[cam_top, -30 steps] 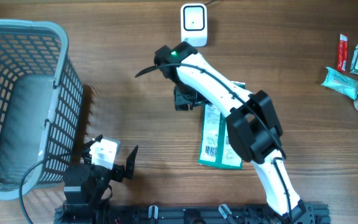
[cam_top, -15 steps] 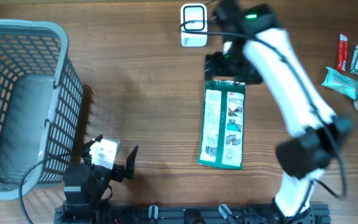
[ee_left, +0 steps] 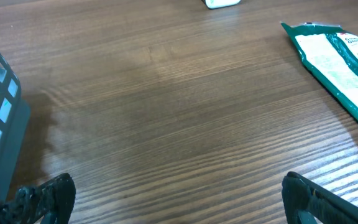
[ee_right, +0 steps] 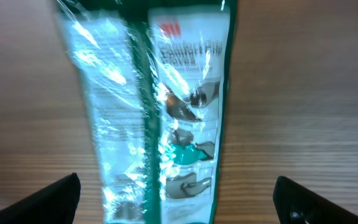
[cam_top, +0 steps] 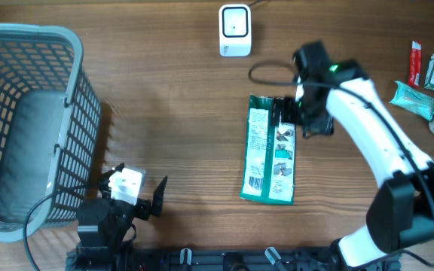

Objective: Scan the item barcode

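While the long, flat green-and-white plastic packet (cam_top: 270,158) is lying loose on the brown wooden bench (cam_top: 164,113), below the small white box-shaped scanner (cam_top: 234,30) and apart from it, the task is looking unfinished: nothing is lifting it or presenting it to the scanner. The right claw (ee_right: 179,202) is hovering spread wide over the packet's upper end, gripping nothing. The left claw (ee_left: 179,202) is sitting likewise spread and empty near the grey mesh basket (cam_top: 29,28). Glossy film is glaring over printed panels, and the barcode is too small to pick out.
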`<action>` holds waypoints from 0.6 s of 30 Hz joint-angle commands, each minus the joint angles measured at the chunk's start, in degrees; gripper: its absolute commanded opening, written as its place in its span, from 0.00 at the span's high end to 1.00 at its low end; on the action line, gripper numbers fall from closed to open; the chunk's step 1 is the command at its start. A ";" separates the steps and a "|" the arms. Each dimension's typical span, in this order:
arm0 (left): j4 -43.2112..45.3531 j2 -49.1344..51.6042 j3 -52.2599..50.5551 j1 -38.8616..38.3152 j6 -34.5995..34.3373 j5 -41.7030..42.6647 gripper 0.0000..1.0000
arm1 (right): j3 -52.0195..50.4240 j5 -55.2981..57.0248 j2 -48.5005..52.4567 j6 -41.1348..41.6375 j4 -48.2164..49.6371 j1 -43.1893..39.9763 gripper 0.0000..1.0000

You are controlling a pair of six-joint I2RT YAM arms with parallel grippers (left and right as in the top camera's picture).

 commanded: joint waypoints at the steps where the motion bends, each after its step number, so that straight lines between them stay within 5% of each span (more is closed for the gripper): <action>1: 0.13 -0.37 -0.26 0.24 -0.35 1.05 0.00 | -7.04 -5.16 -0.46 -0.68 7.17 -0.04 0.00; 7: 0.13 -0.37 -0.26 0.24 -0.35 1.05 0.00 | -18.71 -5.46 1.09 3.63 20.26 -0.07 0.00; 16: 0.13 -0.37 -0.26 0.24 -0.35 1.05 0.00 | -20.33 3.04 10.16 6.58 20.63 -0.07 0.00; 18: 0.13 -0.37 -0.26 0.24 -0.35 1.05 0.00 | -20.33 0.98 12.92 5.49 21.20 -0.07 0.15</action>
